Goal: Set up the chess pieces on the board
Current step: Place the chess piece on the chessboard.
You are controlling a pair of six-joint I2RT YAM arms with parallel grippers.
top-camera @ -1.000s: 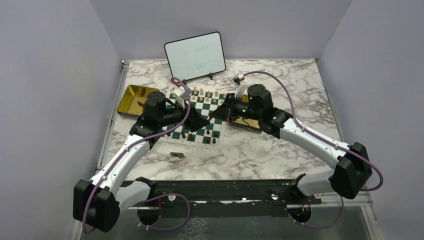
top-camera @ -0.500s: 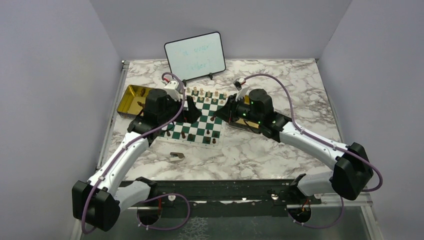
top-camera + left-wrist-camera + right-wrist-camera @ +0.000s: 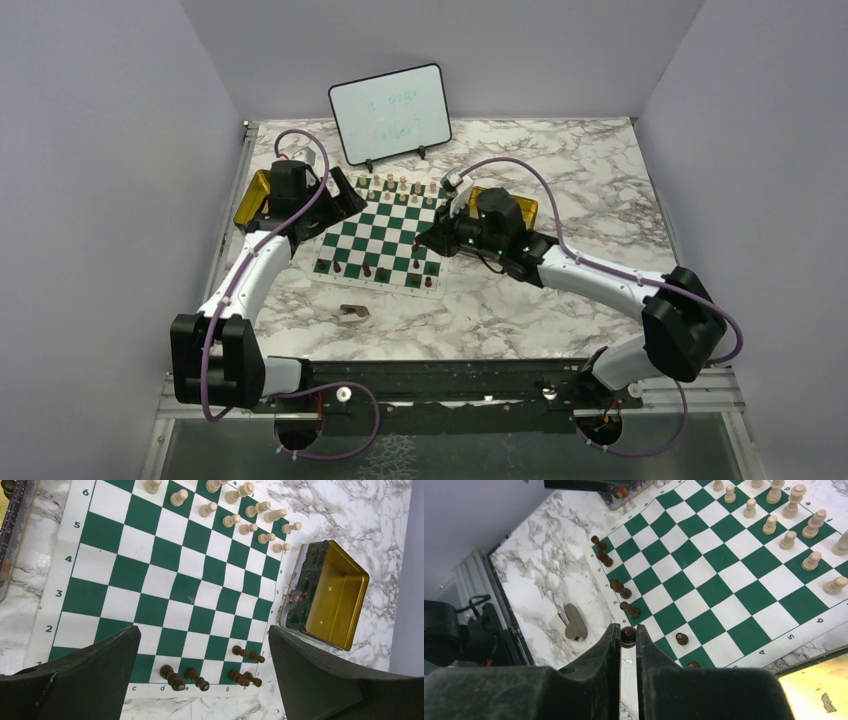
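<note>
Flanking the green-and-white board [image 3: 385, 225] on the marble bench [image 3: 560, 290] are two gold tins: the left tin [image 3: 250, 205] is half hidden under the left arm. The right tin [image 3: 350, 610] sits just off the board's right edge, and the right arm crosses it in the overhead view. One whiteboard [image 3: 390, 113] stands behind the board. One brownish stapler [image 3: 572, 622] lies on the bench near the board's front edge, apart from it.

About sixteen light pieces [image 3: 231, 520] stand in the far rows and eight dark pieces [image 3: 171, 677] along the near rows. One more dark piece [image 3: 627, 636] sits in the right pincer [image 3: 627, 630], its fingers pinched narrow around it, well above the board's near right part. That arm stretches in from the right with its wrist tipped down. The left arm reaches along the left side. The left pincer [image 3: 202, 630] is spread wide, holding nothing, above the far left corner.
</note>
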